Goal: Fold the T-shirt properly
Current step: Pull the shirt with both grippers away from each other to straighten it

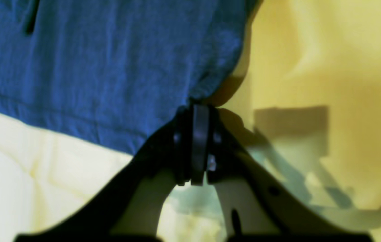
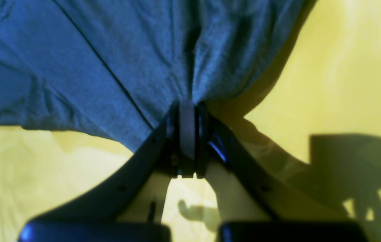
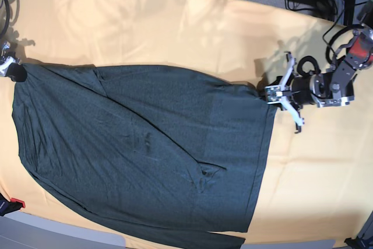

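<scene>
Pinching opposite T-shirt (image 3: pixel 145 155) corners, left fingers (image 1: pixel 201 141) and right fingers (image 2: pixel 187 134) clamp fabric.

The T-shirt (image 2: pixel 109 60) fills the upper left and centre of the frame, looking blue-grey here, with a thin dark seam line running diagonally from the top toward the centre. The right gripper (image 2: pixel 187 111) rises from the bottom centre, its jaws pressed together on a bunched edge of the fabric, which puckers into folds above the pinch. The yellow cloth (image 2: pixel 344 67) shows at right and lower left, carrying the gripper's dark shadow at lower right.
</scene>
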Tool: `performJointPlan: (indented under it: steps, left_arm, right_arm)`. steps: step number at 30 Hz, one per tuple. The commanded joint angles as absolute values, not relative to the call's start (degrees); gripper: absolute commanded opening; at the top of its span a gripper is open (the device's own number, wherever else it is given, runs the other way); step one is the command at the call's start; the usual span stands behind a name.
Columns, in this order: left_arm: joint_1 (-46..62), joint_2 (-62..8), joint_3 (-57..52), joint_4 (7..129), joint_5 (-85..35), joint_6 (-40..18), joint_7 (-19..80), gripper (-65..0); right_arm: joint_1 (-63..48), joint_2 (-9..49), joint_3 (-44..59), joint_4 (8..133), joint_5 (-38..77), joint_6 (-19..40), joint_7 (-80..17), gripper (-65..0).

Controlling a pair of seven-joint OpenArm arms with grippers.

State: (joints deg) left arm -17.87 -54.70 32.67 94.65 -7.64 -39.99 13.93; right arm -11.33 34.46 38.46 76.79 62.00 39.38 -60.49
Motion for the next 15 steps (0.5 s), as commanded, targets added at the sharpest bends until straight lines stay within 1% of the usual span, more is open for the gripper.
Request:
performJointPlan:
  steps: [1, 7, 15]
  left_arm:
    - [-18.87, -56.86, 32.01, 95.39, -9.61, -40.0, 13.34, -65.0]
    - [-17.69, -62.02, 32.01, 99.61, -17.23, -40.0, 13.37, -65.0]
    - [-9.87, -69.47, 32.03, 109.58, -15.49, -40.0, 13.85, -65.0]
  right_arm:
    - [-11.25, 36.25, 38.96, 77.62, 62.74, 40.0, -59.68, -65.0]
    - [-14.26, 36.25, 38.96, 77.62, 62.81, 40.0, -59.64, -65.0]
    - [-18.15, 36.4, 39.0, 78.32, 62.81, 40.0, -60.73, -65.0]
